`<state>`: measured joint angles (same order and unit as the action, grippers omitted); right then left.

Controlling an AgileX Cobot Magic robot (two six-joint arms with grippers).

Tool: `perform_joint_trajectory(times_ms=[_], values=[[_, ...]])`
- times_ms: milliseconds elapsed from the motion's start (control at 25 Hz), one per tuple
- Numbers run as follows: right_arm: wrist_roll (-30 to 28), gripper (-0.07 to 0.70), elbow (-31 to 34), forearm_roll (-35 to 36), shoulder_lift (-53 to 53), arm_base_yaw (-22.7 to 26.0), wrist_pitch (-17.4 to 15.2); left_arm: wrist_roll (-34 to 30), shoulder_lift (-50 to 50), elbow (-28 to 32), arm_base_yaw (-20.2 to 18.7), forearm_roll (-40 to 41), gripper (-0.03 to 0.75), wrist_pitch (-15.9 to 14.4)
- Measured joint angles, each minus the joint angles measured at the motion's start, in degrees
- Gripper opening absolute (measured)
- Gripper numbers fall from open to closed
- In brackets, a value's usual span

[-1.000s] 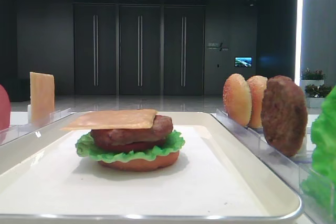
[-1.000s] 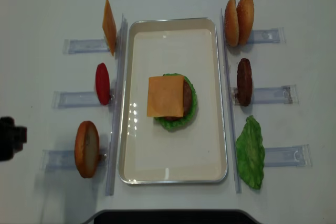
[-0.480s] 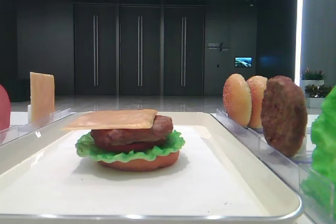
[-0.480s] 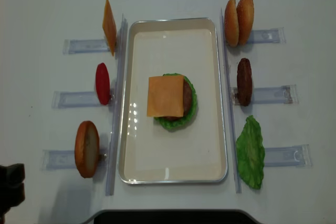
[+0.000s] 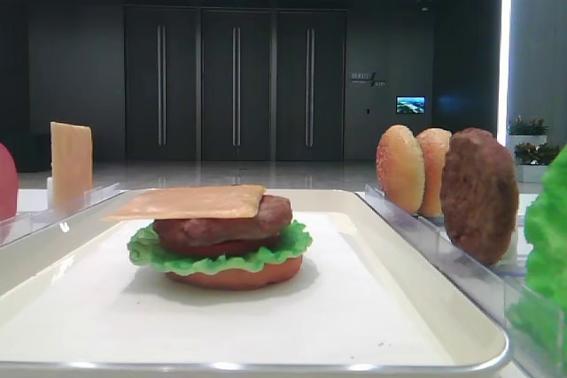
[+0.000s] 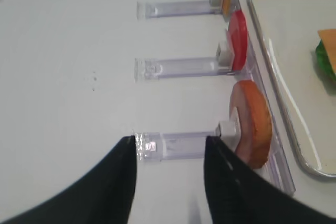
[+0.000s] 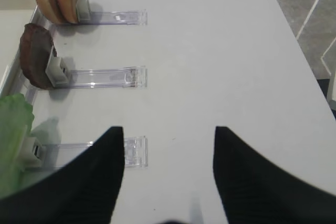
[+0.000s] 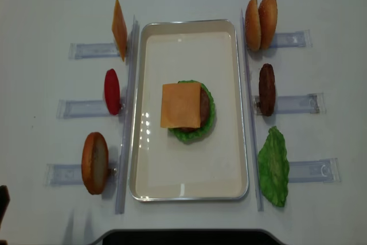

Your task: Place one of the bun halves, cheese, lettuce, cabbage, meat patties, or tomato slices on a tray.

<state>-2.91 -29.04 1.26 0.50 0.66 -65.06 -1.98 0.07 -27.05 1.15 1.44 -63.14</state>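
Observation:
The cream tray (image 8: 189, 26) holds a stack topped by a square cheese slice (image 8: 181, 105) over a meat patty (image 5: 221, 223), lettuce (image 5: 221, 258) and a bun base. A second cheese slice (image 8: 119, 28), a tomato slice (image 8: 112, 91) and a bun half (image 8: 95, 162) stand in racks left of the tray. My left gripper (image 6: 169, 140) hovers open and empty over the table, just short of that bun half's (image 6: 252, 121) rack. My right gripper (image 7: 168, 129) is open and empty over bare table, right of the racked lettuce (image 7: 13, 140).
Right of the tray stand two bun halves (image 8: 261, 23), a meat patty (image 8: 266, 89) and a lettuce leaf (image 8: 274, 166). Clear plastic racks (image 8: 298, 103) run outward on both sides. The table's right edge (image 7: 294, 40) lies close to my right gripper.
My left gripper has drawn back along the table's left side toward the front corner and has almost left the overhead view. Nothing on the tray or racks moved.

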Motion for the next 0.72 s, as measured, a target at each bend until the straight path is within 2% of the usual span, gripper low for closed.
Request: perform_joint_trajectory(times_ms=[720], values=[[0.0, 0.366, 0.0, 0.0, 0.0, 0.0, 0.0, -0.6, -0.9, 0.0, -0.2, -0.3, 0.318, -0.4]])
